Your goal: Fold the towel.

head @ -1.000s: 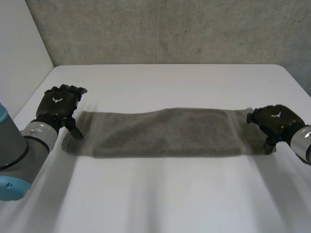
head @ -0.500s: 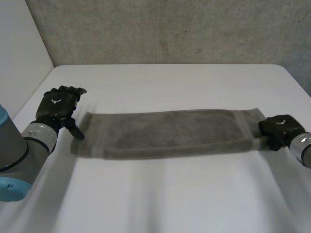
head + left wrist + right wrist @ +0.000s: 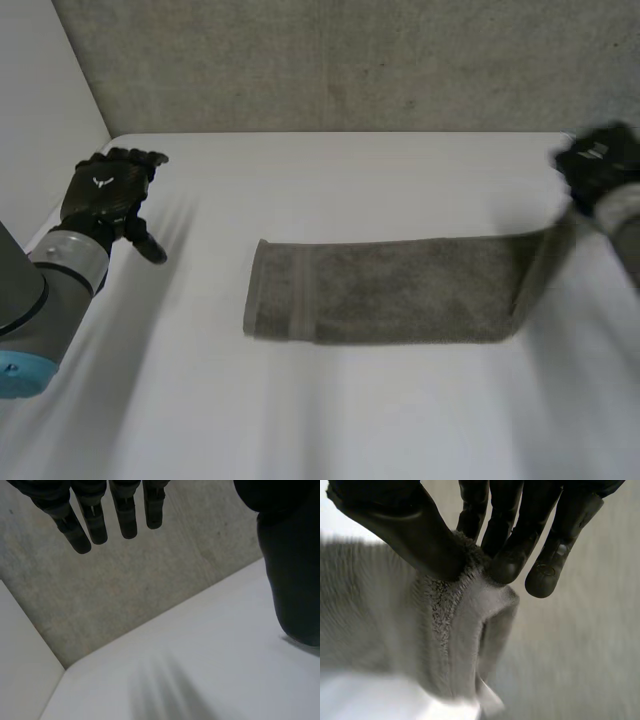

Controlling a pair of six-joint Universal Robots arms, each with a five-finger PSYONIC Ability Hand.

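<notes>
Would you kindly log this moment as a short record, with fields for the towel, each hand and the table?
towel: grey, a long strip lying on the table, with the end at the right hand raised off it
right hand: held above the table, pinching that towel end between thumb and fingers
left hand: fingers straight, holding nothing, apart from the towel
table: white

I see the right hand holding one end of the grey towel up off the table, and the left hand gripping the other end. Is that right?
Not quite. The left hand grips nothing: its fingers are straight and it is apart from the towel, as the head view shows. The right hand does pinch one end, held up off the table.
</notes>
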